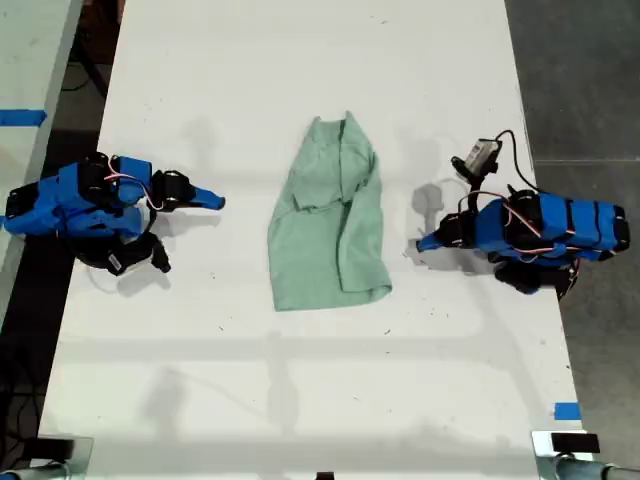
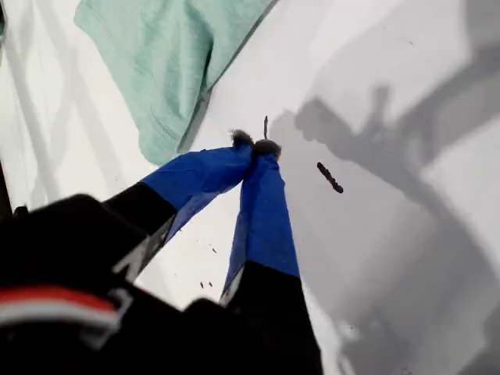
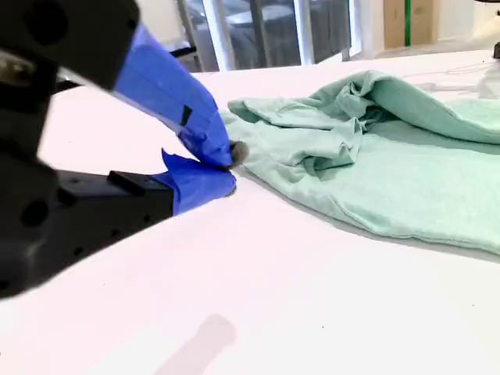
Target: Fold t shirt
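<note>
The pale green t shirt (image 1: pixel 330 230) lies folded into a long narrow shape in the middle of the white table (image 1: pixel 300 60), with a bunched flap on its upper half. My first gripper (image 1: pixel 425 243) is shut and empty at the exterior view's right, a little off the shirt's edge. The first wrist view shows its closed tips (image 2: pixel 258 144) over bare table, near a corner of the t shirt (image 2: pixel 156 55). My second gripper (image 1: pixel 215 200) is shut and empty at the exterior view's left, apart from the cloth. Its tips (image 3: pixel 230 168) sit low, beside the t shirt's (image 3: pixel 391 172) rumpled folds.
A small grey module on a cable (image 1: pixel 480 155) stands behind the first arm. Blue tape (image 1: pixel 566 410) marks the table near the exterior view's lower right. A dark speck (image 2: pixel 329 177) lies on the table. Another table edge with tape (image 1: pixel 22 117) borders the exterior view's left.
</note>
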